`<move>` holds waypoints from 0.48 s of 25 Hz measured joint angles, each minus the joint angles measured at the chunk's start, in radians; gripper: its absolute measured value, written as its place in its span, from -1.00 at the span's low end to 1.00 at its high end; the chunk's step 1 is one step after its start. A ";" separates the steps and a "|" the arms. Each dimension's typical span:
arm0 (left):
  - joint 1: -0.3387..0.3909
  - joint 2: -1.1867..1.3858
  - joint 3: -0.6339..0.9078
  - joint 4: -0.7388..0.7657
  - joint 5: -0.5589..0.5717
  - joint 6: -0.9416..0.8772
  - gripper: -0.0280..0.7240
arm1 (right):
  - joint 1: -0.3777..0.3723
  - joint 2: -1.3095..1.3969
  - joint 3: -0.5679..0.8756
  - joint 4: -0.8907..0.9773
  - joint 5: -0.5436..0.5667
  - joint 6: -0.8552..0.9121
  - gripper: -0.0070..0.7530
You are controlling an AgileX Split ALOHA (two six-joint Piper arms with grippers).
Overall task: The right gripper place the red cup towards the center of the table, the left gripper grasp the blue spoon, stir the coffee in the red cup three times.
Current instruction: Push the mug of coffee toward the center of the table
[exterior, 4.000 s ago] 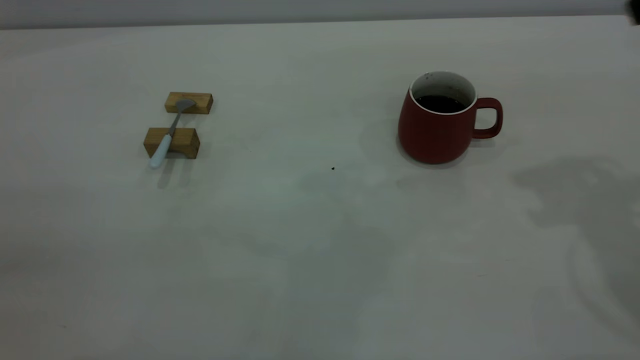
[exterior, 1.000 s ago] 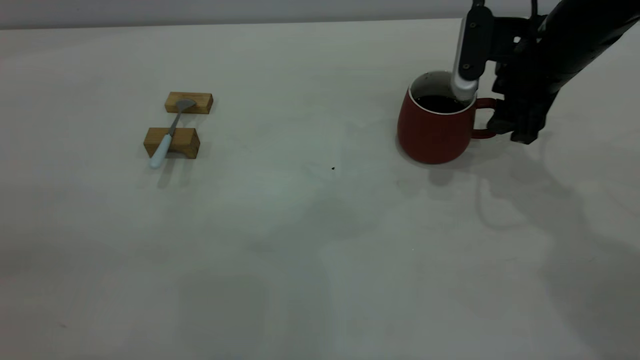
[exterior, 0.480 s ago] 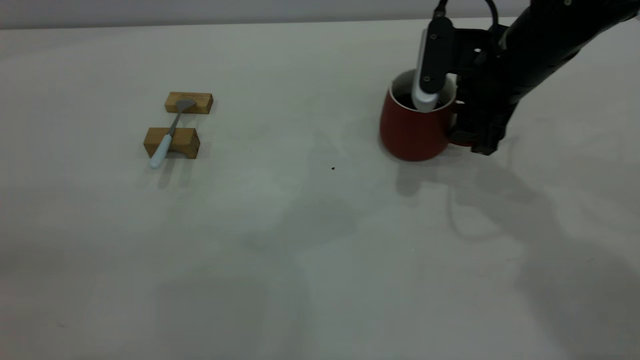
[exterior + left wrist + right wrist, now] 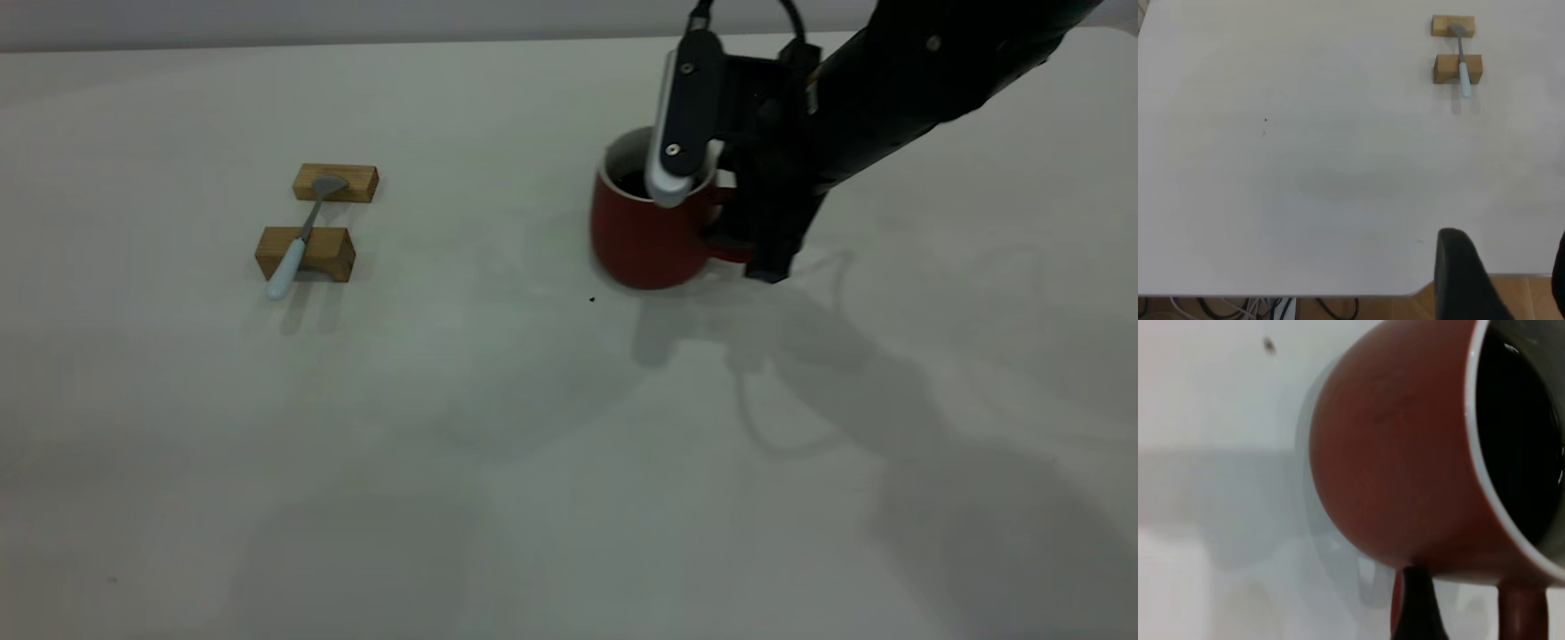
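The red cup (image 4: 636,240) with dark coffee (image 4: 633,182) stands right of the table's (image 4: 444,444) middle. My right gripper (image 4: 718,230) is open against the cup at its handle: the silver-tipped finger lies over the rim and the dark lower finger (image 4: 1418,607) sits by the handle. The right wrist view shows the cup (image 4: 1405,453) and coffee (image 4: 1521,440) close up. The blue spoon (image 4: 298,238) lies across two wooden blocks at the left. My left gripper (image 4: 1508,273) hangs open over the table's edge, far from the spoon (image 4: 1461,63), with nothing between its fingers.
Two tan wooden blocks (image 4: 336,182) (image 4: 307,253) carry the spoon. A small black speck (image 4: 592,300) lies on the table just left of the cup's base. The right arm reaches in from the upper right.
The right arm came in from the right, reached the cup at its handle with open fingers, and has moved it leftward toward the table's middle. The spoon and blocks have not moved.
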 joint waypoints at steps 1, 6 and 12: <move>0.000 0.000 0.000 0.000 0.000 0.000 0.15 | 0.011 0.004 0.000 0.001 -0.015 0.004 0.55; 0.000 0.000 0.000 0.000 0.000 0.000 0.15 | 0.052 0.022 0.000 0.000 -0.086 0.031 0.55; 0.000 0.000 0.000 0.000 0.000 0.000 0.15 | 0.062 0.022 0.000 -0.001 -0.110 0.091 0.55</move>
